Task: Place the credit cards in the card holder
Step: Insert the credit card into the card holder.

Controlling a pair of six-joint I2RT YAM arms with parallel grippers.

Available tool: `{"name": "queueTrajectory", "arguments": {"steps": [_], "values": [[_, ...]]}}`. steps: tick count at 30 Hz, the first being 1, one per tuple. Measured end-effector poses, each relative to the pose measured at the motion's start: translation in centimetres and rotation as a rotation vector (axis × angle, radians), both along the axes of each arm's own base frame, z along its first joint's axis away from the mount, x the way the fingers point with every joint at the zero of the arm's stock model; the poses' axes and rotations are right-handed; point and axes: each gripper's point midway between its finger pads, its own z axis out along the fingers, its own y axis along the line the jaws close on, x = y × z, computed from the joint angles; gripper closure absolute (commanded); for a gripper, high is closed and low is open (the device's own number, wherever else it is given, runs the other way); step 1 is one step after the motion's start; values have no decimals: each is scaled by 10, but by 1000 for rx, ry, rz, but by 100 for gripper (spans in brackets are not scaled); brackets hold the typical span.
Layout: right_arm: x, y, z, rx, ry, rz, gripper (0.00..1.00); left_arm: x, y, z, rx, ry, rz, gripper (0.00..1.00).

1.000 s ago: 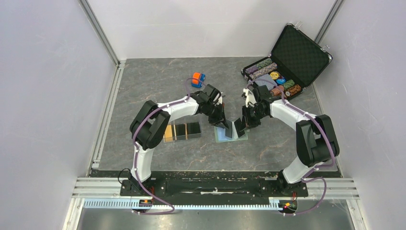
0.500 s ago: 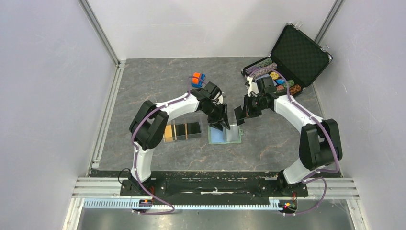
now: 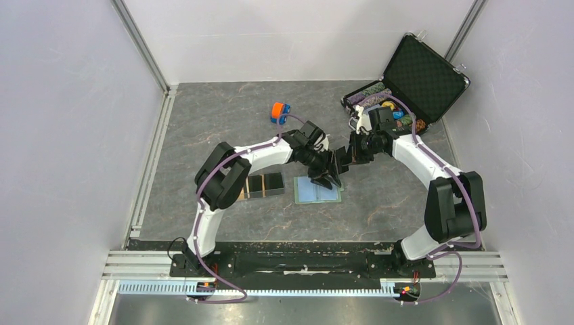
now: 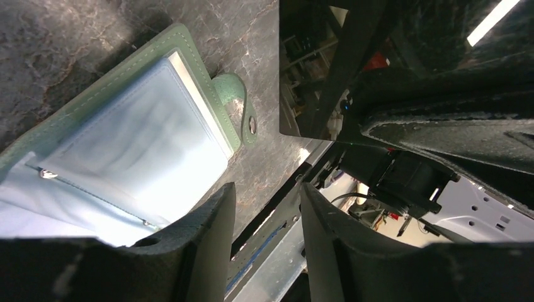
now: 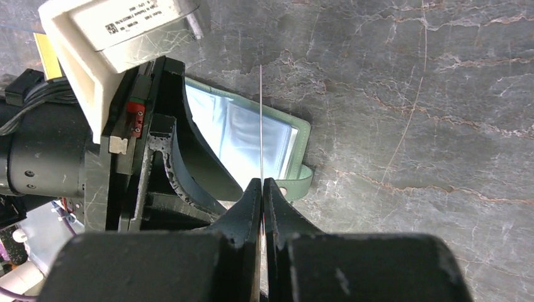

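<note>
Insertion step: right hand [image 5: 262, 189] clamped on black card [image 5: 261, 126], edge-on over open card holder [image 3: 318, 191]; left hand [image 4: 266, 201] apart, empty. Next: slide card edge into pocket [image 4: 138, 138].

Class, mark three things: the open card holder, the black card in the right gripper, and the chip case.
card holder [image 4: 138, 132], left wrist view, pale blue inner pocket.
black card [image 4: 302, 63], left wrist view, glossy face.
chip case [image 3: 425, 76], top external view, open lid's lining.

both arms reach forward, wrists nearly meeting; left gripper [image 4: 267, 192] fingers parted, right gripper [image 5: 262, 184] pinched on a credit card [image 4: 308, 69].
</note>
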Motion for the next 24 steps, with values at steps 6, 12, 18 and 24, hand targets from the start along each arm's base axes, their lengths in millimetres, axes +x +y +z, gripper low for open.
{"name": "queueTrajectory", "arguments": {"steps": [6, 12, 18, 24], "values": [[-7, 18, -3, 35, 10, 25, 100, 3, 16, -5, 16, -15, 34, 58], [-32, 59, -13, 101, 35, 110, 100, 12, 65, -11, 115, -47, 113, 71], [-44, 68, -31, 130, 97, 107, 100, 22, 105, -26, 270, -103, 132, 80], [-47, 70, -39, 153, 115, 95, 100, 14, 127, -38, 388, -124, 92, 88]]}}
